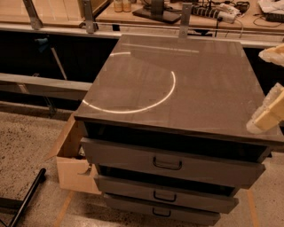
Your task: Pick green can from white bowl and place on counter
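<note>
Green can: can't tell where it is from this view, same for the white bowl. The gripper (256,90) pokes in from the right edge of the shot, jaws spread wide with nothing between them. Its pale cream fingers (268,113) hang over the right side of the counter (177,88), the lower one close to the front right corner and the upper one further back along the same edge.

Counter itself is a dark grey-brown glossy slab with a bright curved reflection (146,104) sweeping across the left half. Under it is the grey cabinet with three drawers, each with a dark handle: top (167,164), middle (164,196), bottom (160,213).

Tucked against the cabinet's left side on the speckled floor (26,142) is an open cardboard box (73,170), and a black pole (26,195) lies slanted in the bottom left corner. Behind the counter runs a light wooden desk (57,11) with a tangle of cables (217,11) on it, plus a few metal posts (185,20) standing along its front edge.
</note>
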Controlling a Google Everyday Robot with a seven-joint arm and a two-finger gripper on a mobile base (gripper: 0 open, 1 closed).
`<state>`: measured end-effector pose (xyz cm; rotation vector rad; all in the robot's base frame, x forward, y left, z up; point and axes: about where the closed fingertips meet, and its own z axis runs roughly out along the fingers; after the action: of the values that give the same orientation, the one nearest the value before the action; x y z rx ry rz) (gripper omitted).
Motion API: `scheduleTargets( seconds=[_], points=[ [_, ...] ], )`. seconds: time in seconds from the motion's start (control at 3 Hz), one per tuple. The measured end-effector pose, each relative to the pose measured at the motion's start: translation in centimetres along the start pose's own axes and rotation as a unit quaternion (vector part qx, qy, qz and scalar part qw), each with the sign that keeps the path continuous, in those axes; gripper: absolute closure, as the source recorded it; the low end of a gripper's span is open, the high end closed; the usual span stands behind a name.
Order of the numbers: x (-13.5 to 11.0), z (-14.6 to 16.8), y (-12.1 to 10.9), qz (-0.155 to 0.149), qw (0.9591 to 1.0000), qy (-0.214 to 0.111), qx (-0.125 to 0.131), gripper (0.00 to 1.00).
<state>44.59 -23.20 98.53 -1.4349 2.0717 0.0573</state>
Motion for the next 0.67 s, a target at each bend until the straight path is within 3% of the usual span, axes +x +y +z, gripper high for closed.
scheduleTargets(
  seconds=[0.33, 0.67],
  points=[
    [0.6, -0.6, -0.6, 0.05, 0.9955, -0.08, 0.009, 0.0],
    [-0.5, -1.2, -0.6, 0.088, 0.9832, -0.16, 0.001, 0.0]
  ],
)
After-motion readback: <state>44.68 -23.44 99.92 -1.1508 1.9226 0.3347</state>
